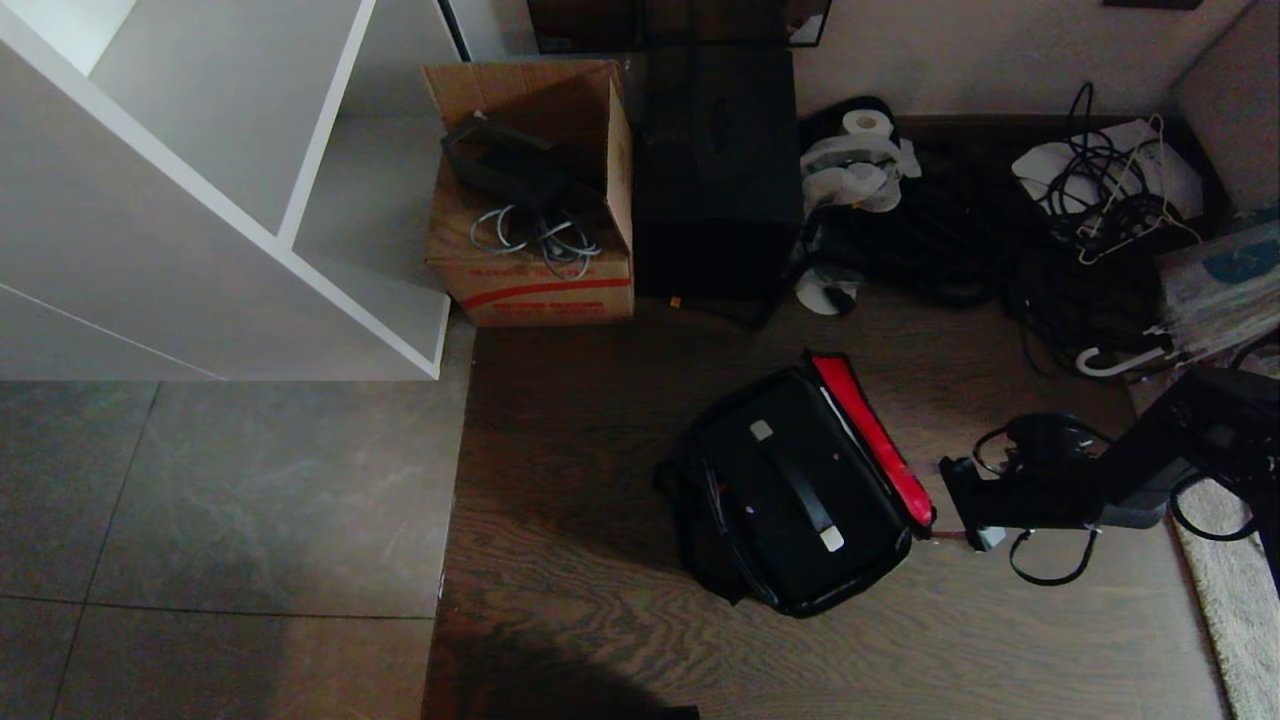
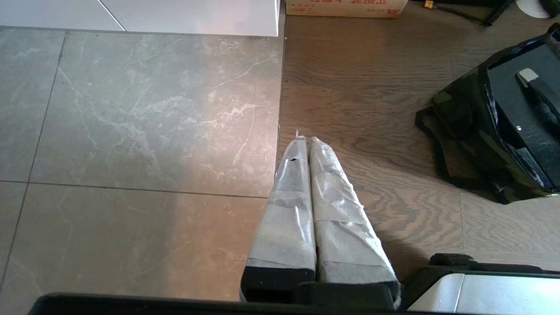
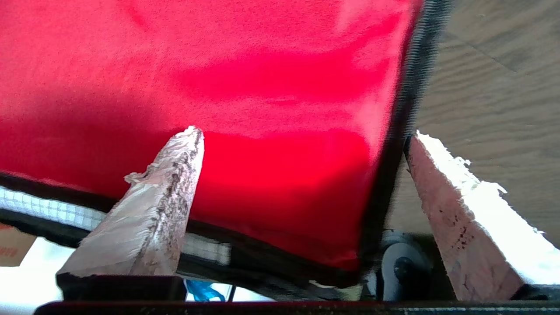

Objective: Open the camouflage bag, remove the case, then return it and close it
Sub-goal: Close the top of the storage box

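The camouflage bag [image 1: 700, 520] lies open on the wood floor, its lid [image 1: 872, 440] raised along the right side with the red inner face showing. Inside sits the black case [image 1: 790, 490] with a strap handle on top. My right gripper [image 1: 945, 505] is just right of the lid's near corner. In the right wrist view the right gripper [image 3: 302, 135] is open, its taped fingers [image 3: 175, 175] spread wide across the corner of the red lid [image 3: 218, 65]. My left gripper [image 2: 304, 139] is shut and empty over the floor, left of the bag [image 2: 477, 131] and its case [image 2: 525, 100].
Behind the bag stand a cardboard box [image 1: 530, 200] holding cables and a plain black box [image 1: 715, 170]. A white shelf unit [image 1: 200, 180] fills the left. Tangled cables [image 1: 1100, 190] and a paper roll [image 1: 865, 125] lie at the back right. A light rug [image 1: 1235, 590] borders the right.
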{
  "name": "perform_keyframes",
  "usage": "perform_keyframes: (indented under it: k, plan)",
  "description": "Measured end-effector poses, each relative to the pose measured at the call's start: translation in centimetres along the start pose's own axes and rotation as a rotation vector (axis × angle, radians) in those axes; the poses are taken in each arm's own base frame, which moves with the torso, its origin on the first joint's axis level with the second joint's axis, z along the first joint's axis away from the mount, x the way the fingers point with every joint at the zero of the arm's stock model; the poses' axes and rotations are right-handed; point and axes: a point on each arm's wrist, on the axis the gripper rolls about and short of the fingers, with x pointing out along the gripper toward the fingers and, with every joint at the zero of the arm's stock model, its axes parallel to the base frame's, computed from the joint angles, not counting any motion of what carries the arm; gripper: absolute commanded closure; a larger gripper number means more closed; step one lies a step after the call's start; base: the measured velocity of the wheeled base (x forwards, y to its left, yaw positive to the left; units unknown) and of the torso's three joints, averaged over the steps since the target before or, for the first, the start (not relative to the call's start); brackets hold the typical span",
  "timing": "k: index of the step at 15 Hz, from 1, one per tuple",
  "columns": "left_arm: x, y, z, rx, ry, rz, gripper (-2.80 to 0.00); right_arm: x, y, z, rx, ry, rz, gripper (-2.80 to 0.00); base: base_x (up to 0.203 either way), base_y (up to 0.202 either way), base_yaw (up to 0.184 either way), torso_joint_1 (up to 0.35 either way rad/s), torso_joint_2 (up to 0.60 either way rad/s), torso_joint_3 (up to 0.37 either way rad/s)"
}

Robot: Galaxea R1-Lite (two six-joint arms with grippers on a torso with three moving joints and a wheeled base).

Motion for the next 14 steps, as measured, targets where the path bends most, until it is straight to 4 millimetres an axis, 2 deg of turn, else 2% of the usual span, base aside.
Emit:
perform_keyframes:
  k: [7, 8, 9, 14]
  plan:
    - [-0.01, 0.0, 0.02, 0.0, -0.001, 0.0, 0.0, -0.1, 0.06, -0.41, 0.078, 0.008, -0.01, -2.8, 0.0, 0.0, 0.0, 0.0, 0.0, 0.0]
    - [-0.01, 0.0, 0.03, 0.0, -0.001, 0.0, 0.0, -0.11, 0.13, -0.41, 0.077, 0.005, -0.008, -1.53, 0.0, 0.0, 0.0, 0.0, 0.0, 0.0]
    - [-0.01, 0.0, 0.02, 0.0, -0.001, 0.0, 0.0, -0.05, 0.2, -0.48, 0.078, -0.002, -0.011, 0.0, 0.0, 0.0, 0.0, 0.0, 0.0, 0.0]
    - [0.0, 0.0, 0.02, -0.001, 0.0, 0.0, 0.0, 0.28, 0.35, -0.6, 0.063, -0.028, -0.015, 0.0, 0.0, 0.0, 0.0, 0.0, 0.0, 0.0]
